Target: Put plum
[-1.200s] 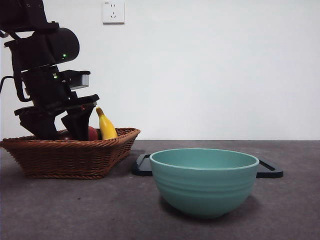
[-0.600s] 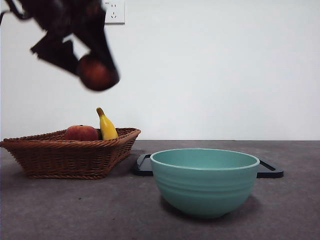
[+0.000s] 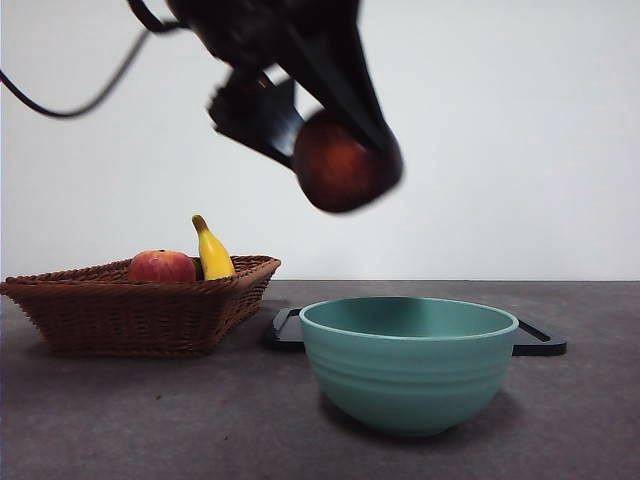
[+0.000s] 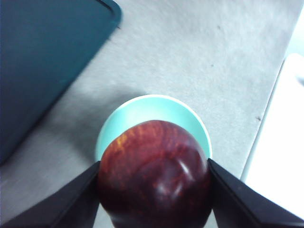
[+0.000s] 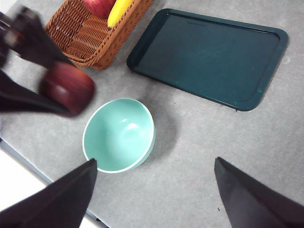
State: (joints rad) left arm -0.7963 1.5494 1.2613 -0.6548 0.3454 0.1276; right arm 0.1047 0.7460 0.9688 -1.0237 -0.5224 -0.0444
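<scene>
The dark maroon plum (image 3: 345, 163) hangs in the air, high above the table, with my left gripper (image 3: 340, 150) shut on it. In the left wrist view the plum (image 4: 154, 178) fills the space between the two black jaws, and the teal bowl (image 4: 142, 114) lies straight beneath it. In the front view the bowl (image 3: 409, 362) stands on the table below and slightly right of the plum. The right wrist view shows the plum (image 5: 69, 90) blurred beside the bowl (image 5: 119, 134). My right gripper (image 5: 154, 190) waits high up, open, holding nothing.
A wicker basket (image 3: 140, 305) at the left holds a red apple (image 3: 161, 266) and a yellow banana (image 3: 212, 250). A dark flat tray (image 5: 209, 57) lies behind the bowl. The table's front edge (image 5: 28, 166) runs close to the bowl.
The left gripper rose out of the basket with the plum and has swung right, from above the basket to above the bowl. The apple in the basket is now uncovered.
</scene>
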